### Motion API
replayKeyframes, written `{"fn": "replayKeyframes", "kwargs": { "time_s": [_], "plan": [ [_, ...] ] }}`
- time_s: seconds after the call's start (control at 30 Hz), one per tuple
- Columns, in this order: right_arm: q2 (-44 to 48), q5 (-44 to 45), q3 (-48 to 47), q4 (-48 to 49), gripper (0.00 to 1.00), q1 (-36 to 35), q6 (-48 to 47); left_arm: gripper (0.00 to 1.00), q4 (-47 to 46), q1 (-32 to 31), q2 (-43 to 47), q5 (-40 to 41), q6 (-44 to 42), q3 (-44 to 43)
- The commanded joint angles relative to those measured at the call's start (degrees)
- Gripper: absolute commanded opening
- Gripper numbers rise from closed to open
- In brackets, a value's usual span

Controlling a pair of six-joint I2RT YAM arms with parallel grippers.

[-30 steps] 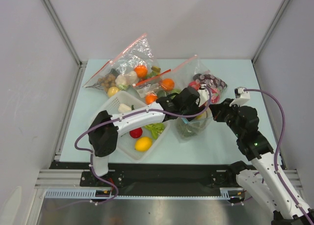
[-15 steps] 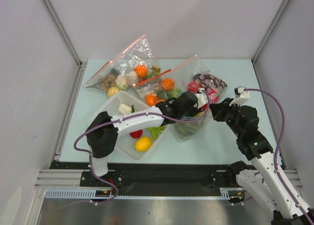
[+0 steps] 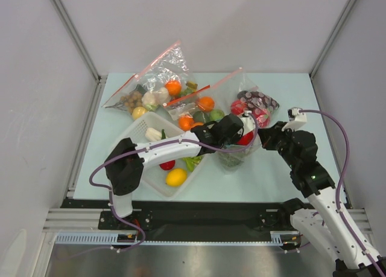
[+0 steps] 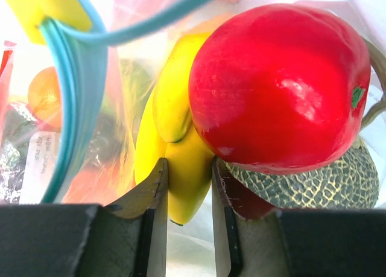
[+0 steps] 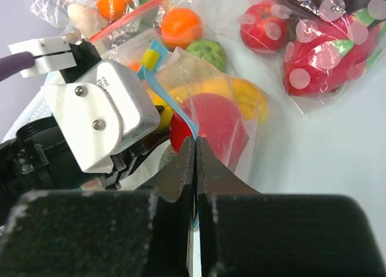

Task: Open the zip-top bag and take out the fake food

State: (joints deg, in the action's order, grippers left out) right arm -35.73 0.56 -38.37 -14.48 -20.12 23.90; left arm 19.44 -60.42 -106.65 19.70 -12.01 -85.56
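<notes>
The zip-top bag (image 3: 234, 155) lies mid-table with its light blue zip strip (image 4: 75, 90) pulled open. My left gripper (image 4: 187, 165) reaches inside the bag. Its jaws are closed on the lower end of the yellow banana (image 4: 175, 132). The red round fruit (image 4: 277, 84) presses against the banana, on top of the grey-green netted melon (image 4: 319, 180). My right gripper (image 5: 196, 143) is shut on the blue strip (image 5: 184, 111) at the bag's right side. In the top view the left gripper (image 3: 232, 132) and right gripper (image 3: 265, 138) face each other across the bag, with the red fruit (image 3: 246, 138) between them.
A white basket (image 3: 140, 130) at the left holds a lemon (image 3: 176, 177) and other toy food. Two red-strip bags (image 3: 158, 78) (image 3: 208, 99) lie behind. A polka-dot bag of red fruit (image 3: 259, 102) lies at the back right.
My left gripper has shifted slightly toward the near left inside the bag. The red fruit now shows at the bag mouth. The right gripper has kept its hold.
</notes>
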Motion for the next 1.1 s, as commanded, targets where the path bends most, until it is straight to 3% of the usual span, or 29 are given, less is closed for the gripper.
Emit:
{"fn": "replayKeyframes", "kwargs": {
  "time_s": [0.0,0.63,0.67,0.77,0.8,0.87,0.9,1.07],
  "plan": [
    [-0.05,0.06,0.23,2.70,0.00,0.26,-0.61,0.00,4.02,-0.74,3.37,0.07,0.67,-1.19],
    [-2.33,-1.09,3.21,5.25,0.00,0.26,-0.35,0.02,5.96,-3.47,5.75,7.28,-2.23,-7.87],
    [-2.16,-1.26,3.13,5.16,0.00,0.26,-0.35,0.04,6.13,-3.56,5.58,7.28,-2.23,-7.96],
    [-1.10,-1.52,2.51,4.73,0.00,0.17,-0.08,0.24,6.31,-3.47,4.61,7.54,-1.96,-7.69],
    [-0.93,-1.61,2.25,4.46,0.00,0.17,-0.08,0.40,6.40,-3.56,4.09,7.54,-1.70,-7.61],
    [-0.40,-1.87,1.46,4.11,0.00,0.17,-0.08,0.51,6.31,-3.47,3.64,7.37,-1.44,-7.08],
    [-0.14,-2.05,1.28,3.76,0.00,0.17,0.00,0.61,6.31,-3.39,3.38,7.45,-1.26,-7.08],
    [0.04,-2.14,1.19,3.32,0.00,0.08,-0.08,0.69,3.42,-3.21,4.52,2.55,-0.30,-6.20]
  ]
}}
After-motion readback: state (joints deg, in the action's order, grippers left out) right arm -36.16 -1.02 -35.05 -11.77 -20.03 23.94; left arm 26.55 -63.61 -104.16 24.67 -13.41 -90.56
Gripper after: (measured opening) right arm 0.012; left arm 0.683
